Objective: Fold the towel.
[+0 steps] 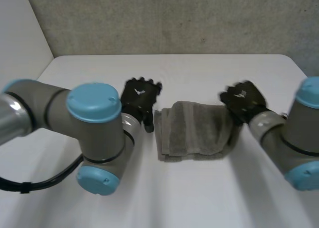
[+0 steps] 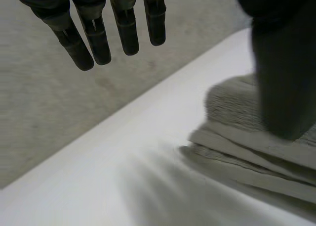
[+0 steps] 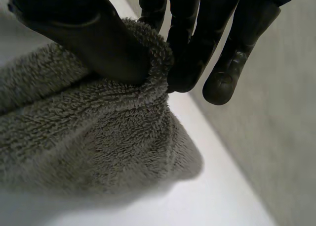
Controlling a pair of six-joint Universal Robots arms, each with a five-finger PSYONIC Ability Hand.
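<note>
A grey towel point(image 1: 195, 129) lies folded in several layers on the white table point(image 1: 199, 193), between my two hands. My right hand point(image 1: 244, 101) is at the towel's right edge. In the right wrist view its thumb and fingers point(image 3: 190, 63) pinch a raised fold of the towel point(image 3: 98, 132). My left hand point(image 1: 140, 100) hovers just left of the towel with its fingers point(image 2: 98, 35) straight and apart, holding nothing. In the left wrist view its thumb point(image 2: 284, 67) stands over the stacked layers of the towel point(image 2: 247, 147).
A grey wall point(image 1: 174, 18) runs along the table's far edge. Bare table lies in front of the towel and behind it. My left arm's elbow point(image 1: 94, 138) bulks large at the near left, and my right arm point(image 1: 294, 138) at the near right.
</note>
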